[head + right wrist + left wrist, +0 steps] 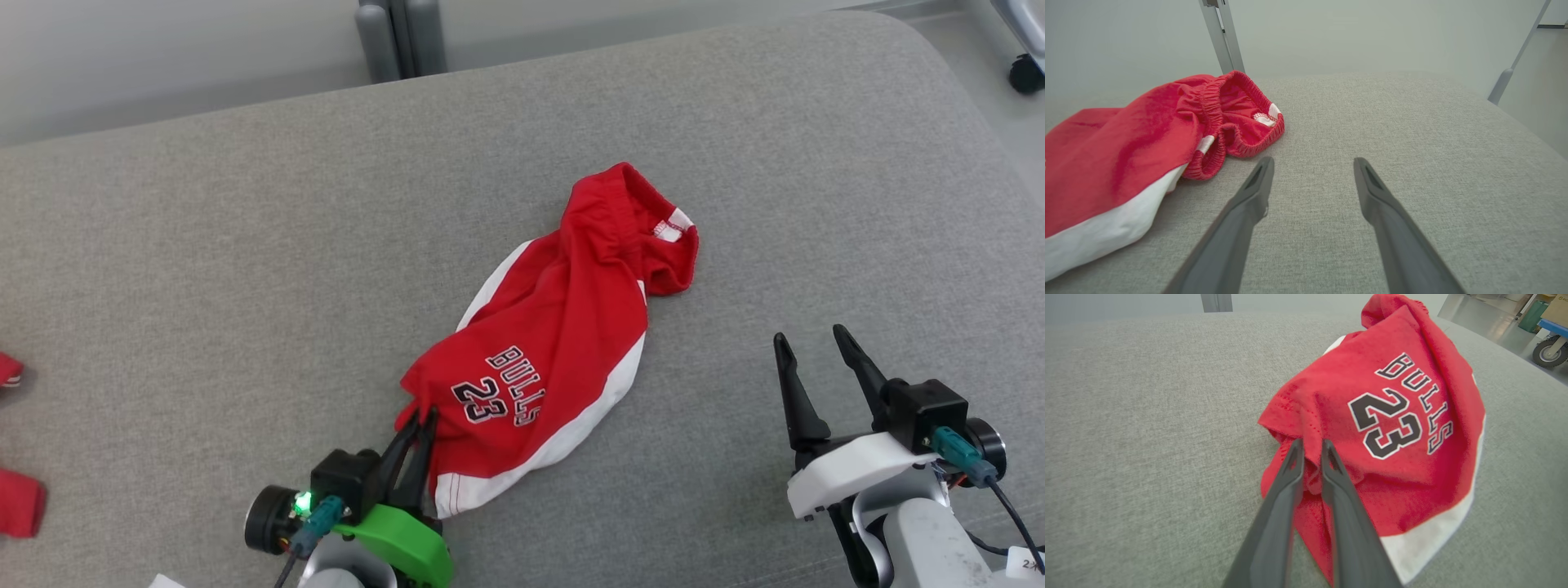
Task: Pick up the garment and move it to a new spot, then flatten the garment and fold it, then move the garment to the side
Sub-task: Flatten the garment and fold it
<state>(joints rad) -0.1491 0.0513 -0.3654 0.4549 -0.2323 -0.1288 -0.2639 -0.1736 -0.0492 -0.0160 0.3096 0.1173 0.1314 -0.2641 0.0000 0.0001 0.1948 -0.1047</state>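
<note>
Toward the bench's [245, 245] near edge, left gripper [424, 415] pinches the Bulls shorts' [563, 343] corner thinly and may slip; right gripper [810, 335] is spread, empty.

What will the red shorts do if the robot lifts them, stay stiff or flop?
Probably flop: the red shorts lie bunched and creased. They'd likely dangle from the left pincer, which pinches one corner only. They look thin, so probably light.
</note>
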